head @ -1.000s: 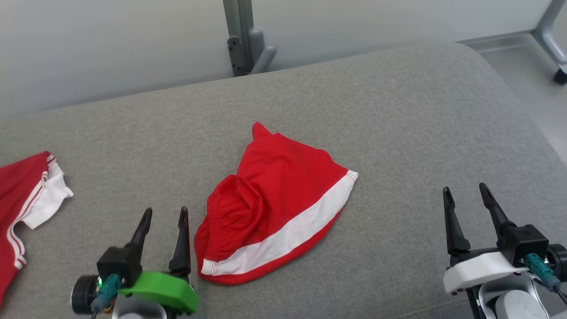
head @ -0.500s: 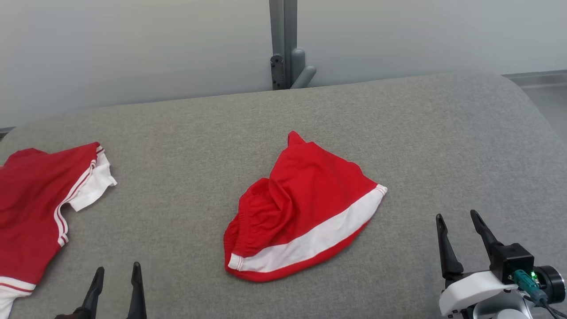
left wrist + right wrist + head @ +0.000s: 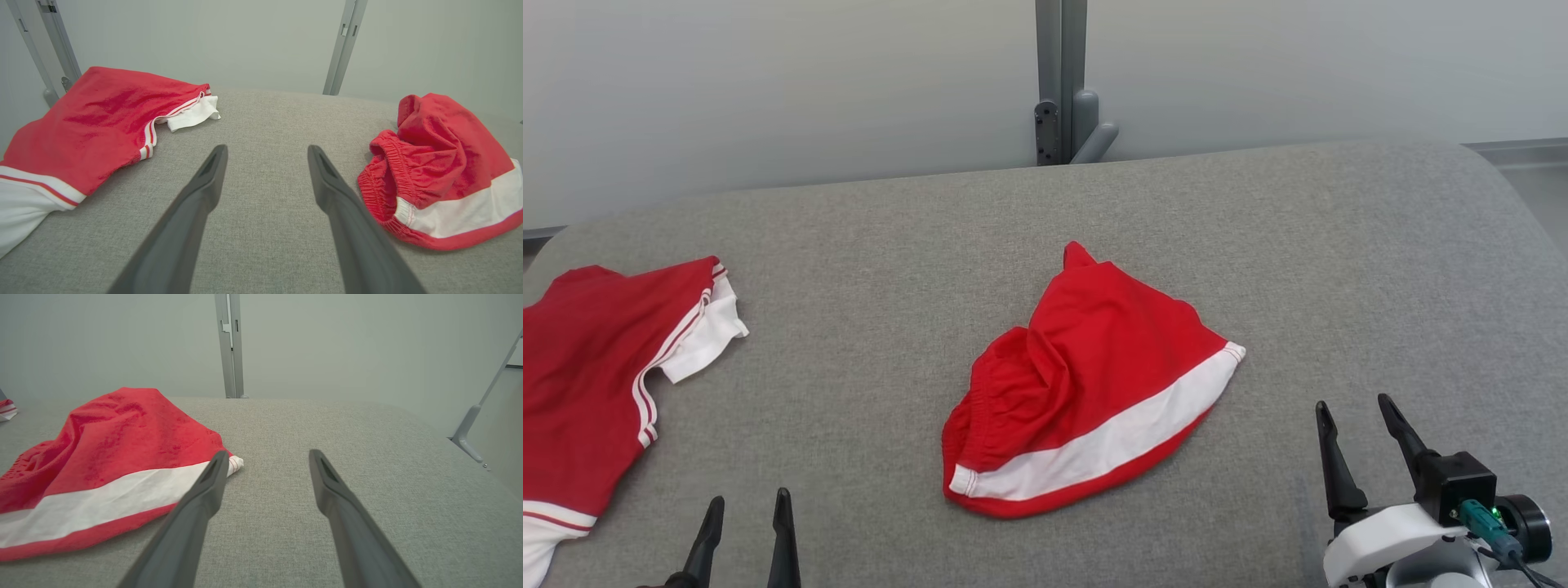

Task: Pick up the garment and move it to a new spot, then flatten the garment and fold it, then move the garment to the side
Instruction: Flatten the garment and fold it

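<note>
Across most of the head view spreads a grey fabric cushion [image 3: 866, 245], its far edge rounded and meeting a pale wall [image 3: 768, 82]; on the cushion's left end lies a red shirt [image 3: 580, 367] with white trim and thin stripes, spread fairly flat and running off the left edge of the view; near the middle of the cushion, well apart from the shirt, lie the red shorts [image 3: 1086, 367], crumpled into a rough triangle, with the gathered waistband bunched toward the left, a broad white band slanting along the near edge and one small corner poking up at the far tip; at the lower right, the right gripper [image 3: 1352, 403] hovers over bare cushion just right of the shorts, its two dark fingers spread apart and holding nothing, clear of the white-banded corner; at the lower left, the left gripper [image 3: 750, 496] shows as two dark fingertips, likewise spread with nothing between them, pointing at the bare stretch between shirt and shorts, as its wrist view confirms; behind the cushion a grey metal post [image 3: 1062, 73] stands against the wall, with a small bracket at its foot.
</note>
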Available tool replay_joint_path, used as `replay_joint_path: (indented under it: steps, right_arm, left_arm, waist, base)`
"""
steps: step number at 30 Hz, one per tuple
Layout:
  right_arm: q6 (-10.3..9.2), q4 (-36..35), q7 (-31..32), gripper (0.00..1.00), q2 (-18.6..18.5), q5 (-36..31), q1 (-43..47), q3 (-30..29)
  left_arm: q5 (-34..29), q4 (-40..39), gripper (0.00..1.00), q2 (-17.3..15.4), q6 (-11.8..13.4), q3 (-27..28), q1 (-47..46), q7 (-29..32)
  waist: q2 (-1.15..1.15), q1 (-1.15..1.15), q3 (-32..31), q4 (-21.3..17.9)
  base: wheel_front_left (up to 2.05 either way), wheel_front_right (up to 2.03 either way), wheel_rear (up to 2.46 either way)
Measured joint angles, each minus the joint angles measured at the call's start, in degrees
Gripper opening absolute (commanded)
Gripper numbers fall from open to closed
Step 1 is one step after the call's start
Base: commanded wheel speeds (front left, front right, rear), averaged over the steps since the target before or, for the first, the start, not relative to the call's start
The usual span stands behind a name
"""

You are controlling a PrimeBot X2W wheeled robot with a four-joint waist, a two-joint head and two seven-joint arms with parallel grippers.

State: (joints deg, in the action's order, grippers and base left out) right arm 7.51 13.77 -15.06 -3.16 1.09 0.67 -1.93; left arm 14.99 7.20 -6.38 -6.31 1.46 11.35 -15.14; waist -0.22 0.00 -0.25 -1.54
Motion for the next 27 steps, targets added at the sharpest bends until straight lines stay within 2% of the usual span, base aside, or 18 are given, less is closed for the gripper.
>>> replay_joint_path:
  steps: [4,8,12,14,15,17,27]
  right_arm:
    - [0.0,0.2,0.0,1.0,0.0,1.6,-1.4,0.5]
    - [0.0,4.4,0.7,1.0,-3.2,1.7,-6.1,3.6]
    - [0.0,8.3,7.2,1.0,-6.8,2.9,-13.9,7.4]
    - [0.0,10.5,10.4,1.0,-8.3,3.7,-17.5,9.4]
    - [0.0,13.2,12.9,1.0,-9.1,4.5,-20.1,11.7]
    - [0.0,15.9,14.7,1.0,-9.9,5.4,-22.1,14.4]
    - [0.0,23.9,11.0,1.0,-9.3,9.0,-28.5,19.3]
  left_arm:
    - [-0.1,0.7,1.0,0.6,-0.6,-0.6,-0.1,0.0]
    - [-0.1,1.6,1.0,-0.4,-0.8,-5.0,-2.2,0.2]
    - [1.2,0.4,1.0,-1.3,-1.0,-10.2,-6.8,5.0]
    - [3.7,0.1,1.0,-1.4,-1.0,-13.3,-8.8,8.3]
    - [6.3,-0.1,1.0,-1.8,-1.0,-16.8,-10.2,11.2]
    - [8.5,-0.4,1.0,-2.7,-1.0,-20.5,-11.7,13.3]
    - [15.8,-0.1,1.0,-6.1,-1.1,-28.2,-16.1,16.2]
  waist:
    - [0.0,0.0,0.3,-0.5]
    - [0.0,0.0,1.3,-0.8]
    - [0.0,0.0,3.4,-0.8]
    - [0.0,0.0,4.9,-0.7]
    - [0.0,0.0,6.3,-0.6]
    - [0.0,0.0,7.8,-0.5]
    - [0.0,0.0,13.8,0.7]
  base:
    - [0.0,0.0,0.0]
    - [0.0,0.0,0.0]
    - [0.0,0.0,0.0]
    - [0.0,0.0,0.0]
    - [0.0,0.0,0.0]
    - [0.0,0.0,0.0]
    - [0.0,0.0,0.0]
